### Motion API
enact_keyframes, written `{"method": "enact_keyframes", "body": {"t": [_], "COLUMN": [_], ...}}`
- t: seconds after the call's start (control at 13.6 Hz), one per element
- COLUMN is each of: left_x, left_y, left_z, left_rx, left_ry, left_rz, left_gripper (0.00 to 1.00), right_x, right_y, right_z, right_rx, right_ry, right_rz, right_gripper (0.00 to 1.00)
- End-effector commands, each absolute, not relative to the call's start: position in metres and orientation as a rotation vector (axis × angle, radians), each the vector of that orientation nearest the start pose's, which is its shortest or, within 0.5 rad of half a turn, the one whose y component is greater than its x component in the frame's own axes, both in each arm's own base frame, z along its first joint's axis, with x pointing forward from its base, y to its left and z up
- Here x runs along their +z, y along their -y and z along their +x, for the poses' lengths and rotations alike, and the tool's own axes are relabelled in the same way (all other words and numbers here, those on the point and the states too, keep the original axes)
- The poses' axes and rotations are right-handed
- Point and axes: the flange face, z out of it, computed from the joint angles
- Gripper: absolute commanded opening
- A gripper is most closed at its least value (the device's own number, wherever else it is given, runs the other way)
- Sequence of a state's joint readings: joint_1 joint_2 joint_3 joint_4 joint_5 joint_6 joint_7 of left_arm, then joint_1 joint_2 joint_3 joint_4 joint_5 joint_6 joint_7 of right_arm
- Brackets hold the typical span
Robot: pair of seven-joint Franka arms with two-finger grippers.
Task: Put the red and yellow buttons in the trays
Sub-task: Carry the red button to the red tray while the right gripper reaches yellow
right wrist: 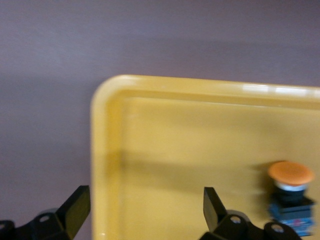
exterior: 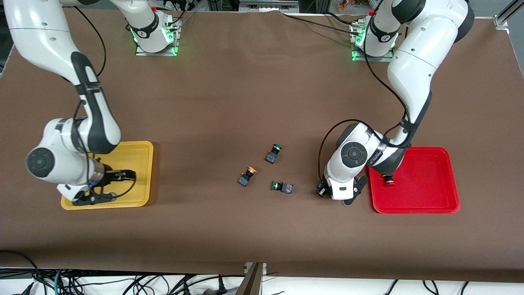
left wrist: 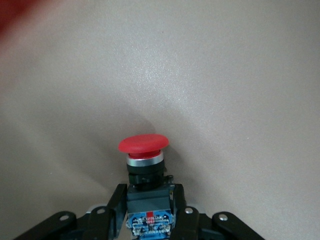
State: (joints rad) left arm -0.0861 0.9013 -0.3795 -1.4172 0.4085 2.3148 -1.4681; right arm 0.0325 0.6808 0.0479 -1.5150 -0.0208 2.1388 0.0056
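Left gripper (left wrist: 149,212) fingers clamped on red button (left wrist: 143,145); right gripper (right wrist: 145,212) fingers apart over yellow tray (right wrist: 165,150), orange button (right wrist: 291,175) inside.

Worktop (exterior: 254,94): matt brown sheet. Yellow tray (right wrist: 200,150) and red tray (exterior: 425,192): glossy smooth plastic. Red button (left wrist: 144,165): matt plastic cap, shiny metal collar. Arm shells: glossy white.

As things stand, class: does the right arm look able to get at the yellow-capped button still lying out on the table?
Probably yes. The right gripper is open and empty over the yellow tray, and bare table lies between it and the yellow-capped button. The green-capped buttons sit apart from it.
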Motion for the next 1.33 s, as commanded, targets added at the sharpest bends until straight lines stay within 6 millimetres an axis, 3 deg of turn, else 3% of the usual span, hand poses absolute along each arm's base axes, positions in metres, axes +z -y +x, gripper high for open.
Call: {"method": "enact_keyframes", "body": {"t": [0.0,0.15,0.37,0.44,0.59,0.66,0.74,0.96,1.11,1.25], "left_x": [0.188,0.201,0.245,0.261,0.272,0.299,0.313,0.34,0.335,0.334], "left_y": [0.272,0.27,0.251,0.242,0.223,0.209,0.195,0.134,0.088,0.025], "left_z": [0.685,0.688,0.693,0.7,0.703,0.707,0.708,0.709,0.705,0.699], "left_rx": [-0.105,-0.128,-0.118,-0.104,-0.012,-0.021,0.011,0.131,0.186,0.214], "left_ry": [1.354,1.343,1.25,1.204,1.117,1.082,1.045,0.854,0.625,0.374], "left_rz": [-2.879,-2.879,-2.859,-2.862,-2.858,-2.899,-2.941,-3.012,-3.052,-3.097], "left_gripper": [0.03,0.01,0.0,0.0,0.0,0.0,0.0,0.0,0.0,0.0], "right_x": [0.267,0.268,0.268,0.268,0.262,0.254,0.25,0.242,0.234,0.222], "right_y": [-0.13,-0.191,-0.264,-0.286,-0.324,-0.345,-0.366,-0.405,-0.427,-0.44], "right_z": [0.69,0.681,0.676,0.674,0.665,0.657,0.65,0.644,0.644,0.644], "right_rx": [0.078,0.053,0.001,-0.027,-0.101,-0.125,-0.161,-0.241,-0.267,-0.301], "right_ry": [-0.135,-0.356,-0.569,-0.605,-0.679,-0.704,-0.717,-0.756,-0.797,-0.806], "right_rz": [-3.145,-3.131,-3.085,-3.066,-3.006,-2.985,-2.967,-2.905,-2.877,-2.872], "right_gripper": [1.0,1.0,1.0,1.0,1.0,1.0,1.0,1.0,1.0,1.0]}}
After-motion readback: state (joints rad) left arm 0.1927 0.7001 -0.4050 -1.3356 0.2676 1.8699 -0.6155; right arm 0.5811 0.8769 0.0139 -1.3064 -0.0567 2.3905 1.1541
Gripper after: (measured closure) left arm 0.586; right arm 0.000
